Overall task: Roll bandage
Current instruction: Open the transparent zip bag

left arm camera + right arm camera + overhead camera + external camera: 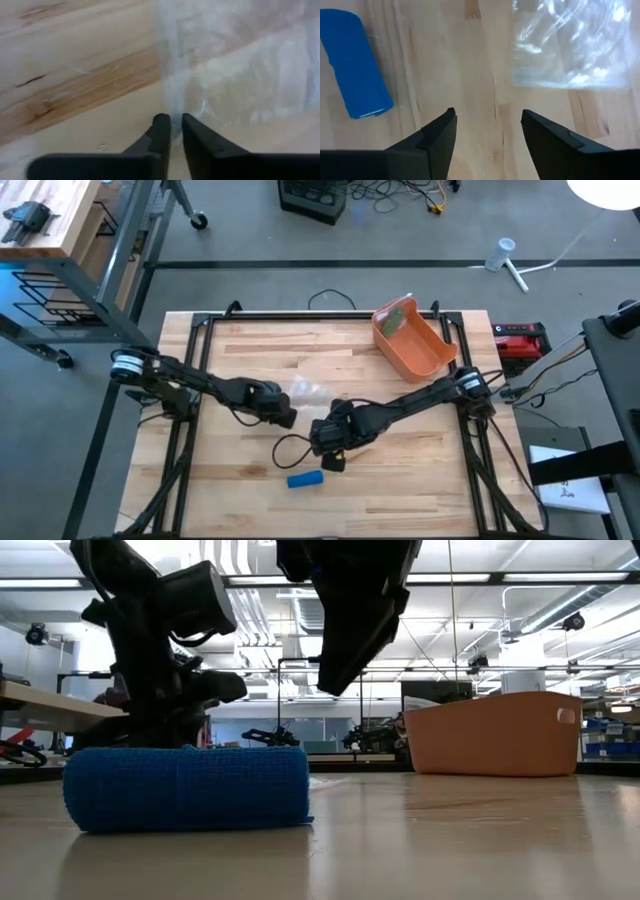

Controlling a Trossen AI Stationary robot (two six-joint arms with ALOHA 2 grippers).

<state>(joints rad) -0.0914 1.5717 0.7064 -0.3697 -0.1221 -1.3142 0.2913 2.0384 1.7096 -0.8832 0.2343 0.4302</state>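
The bandage [305,479] is a blue roll lying on its side on the wooden table near the front edge; it also shows in the low view [185,788] and the right wrist view [355,70]. A clear plastic wrapper [308,391] lies flat at the table's middle. My left gripper [172,125] is down at the wrapper's near edge, closing on it. My right gripper [487,125] hangs open above bare wood, between the bandage and the wrapper [570,45], and touches nothing. My left gripper is closing on the clear wrapper at its edge [172,107] with its two fingertips. The fingers come steeply from above, pointing down at the table. The rest of the wrapper [235,65] lies spread on the wood beyond the fingers.
An orange bin [415,340] stands at the table's far right, also visible in the low view [495,733]. My right arm's black cable [290,445] loops above the wood beside my right gripper. Bare wood lies along the table's near and left sides.
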